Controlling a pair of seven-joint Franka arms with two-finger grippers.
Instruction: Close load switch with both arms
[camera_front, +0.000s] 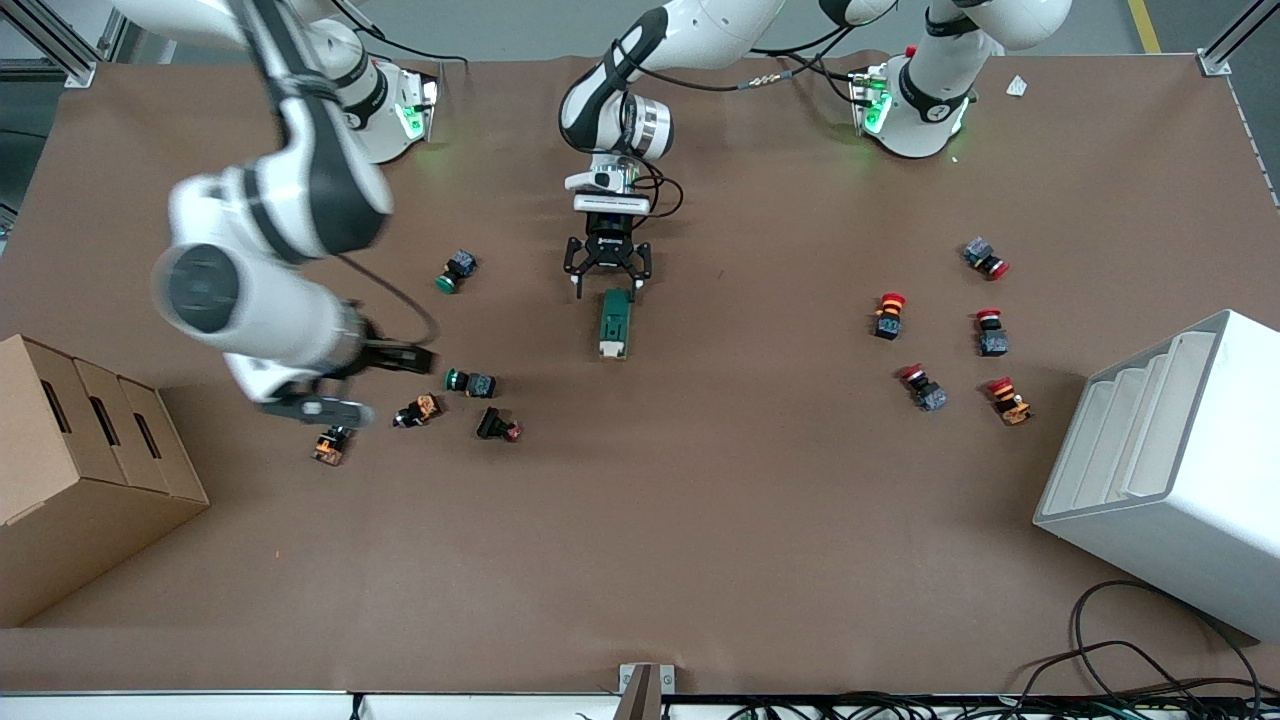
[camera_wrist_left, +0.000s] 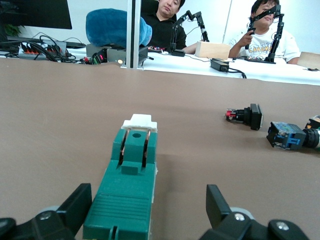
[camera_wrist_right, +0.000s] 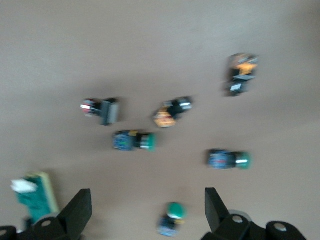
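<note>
While the load switch (camera_front: 614, 323) lies mid-table, the left gripper (camera_front: 607, 288), fingers spread, straddles its farther end but sits off-centre, as the right gripper (camera_front: 345, 385), likewise released, hangs over the push buttons (camera_front: 470, 382).

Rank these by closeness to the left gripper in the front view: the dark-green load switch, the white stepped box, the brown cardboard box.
1. Dark-green load switch: directly below the open left gripper, mid-table.
2. White stepped box: at the left arm's end of the table.
3. Brown cardboard box: at the right arm's end.
</note>
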